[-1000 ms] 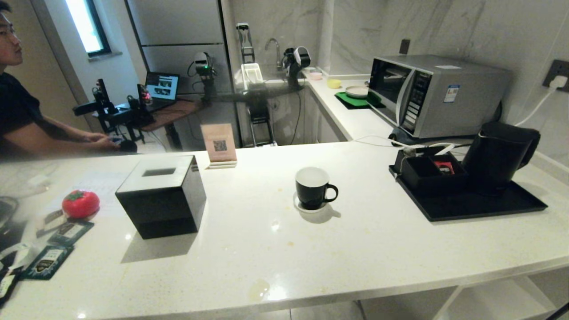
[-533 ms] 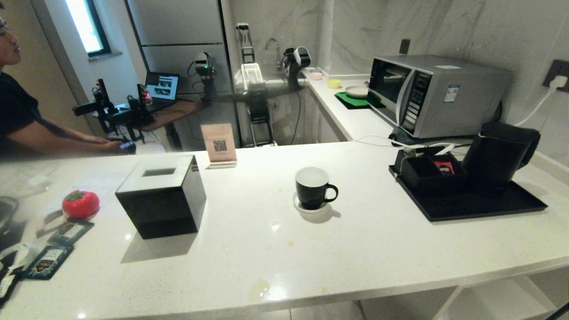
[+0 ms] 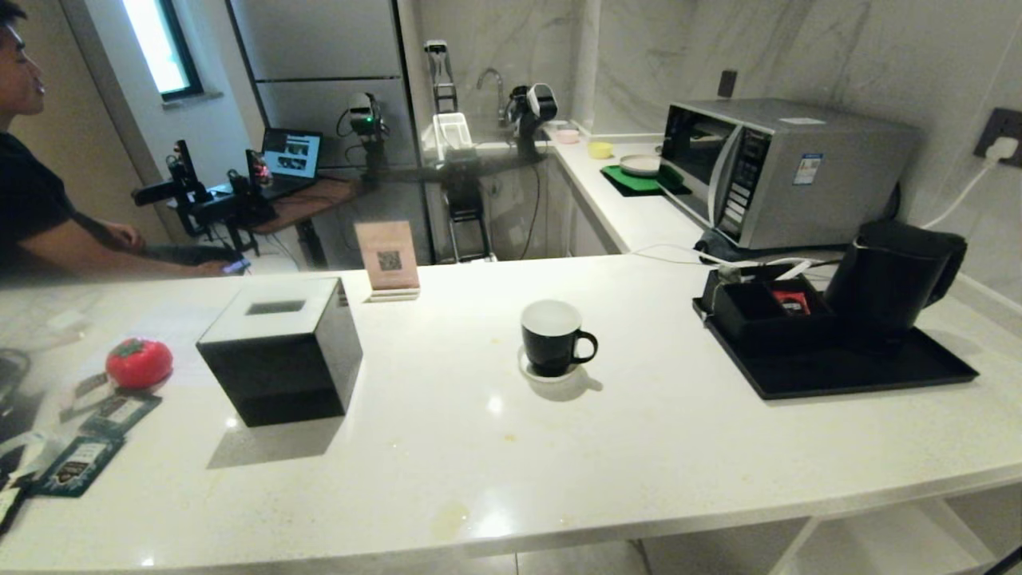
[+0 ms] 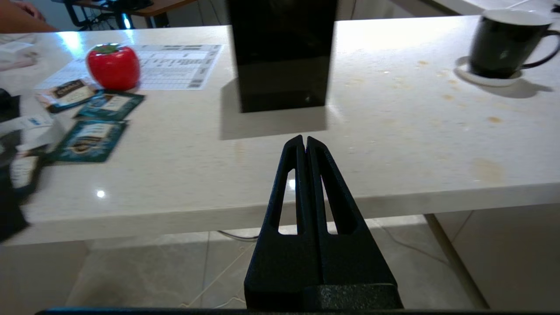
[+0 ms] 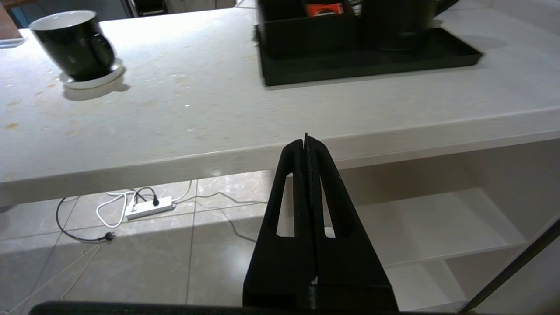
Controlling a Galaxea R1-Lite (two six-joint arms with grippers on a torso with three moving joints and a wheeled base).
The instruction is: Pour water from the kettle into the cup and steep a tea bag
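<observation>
Tall matte-black electric kettle (image 3: pixel 890 279) stands upright on the black tray (image 3: pixel 838 371), on the counter's right side, right of the black mug with white interior (image 3: pixel 551 337). Right gripper (image 5: pixel 306 140), fingers pressed together and empty, is the nearer; left gripper (image 4: pixel 305 141), likewise closed, faces the black cube tissue box (image 4: pixel 282 52).

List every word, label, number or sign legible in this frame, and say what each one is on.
No text can be read here.
Pink stand-up card: a QR code; the line above it is blurred.
Teal sachets: printed labels, too blurred.
Printed sheet behind the red tomato-shaped object: a table of rows, too small.
Microwave: side sticker and control panel markings, too small.
Red packet in the black tray's box: print unreadable.
</observation>
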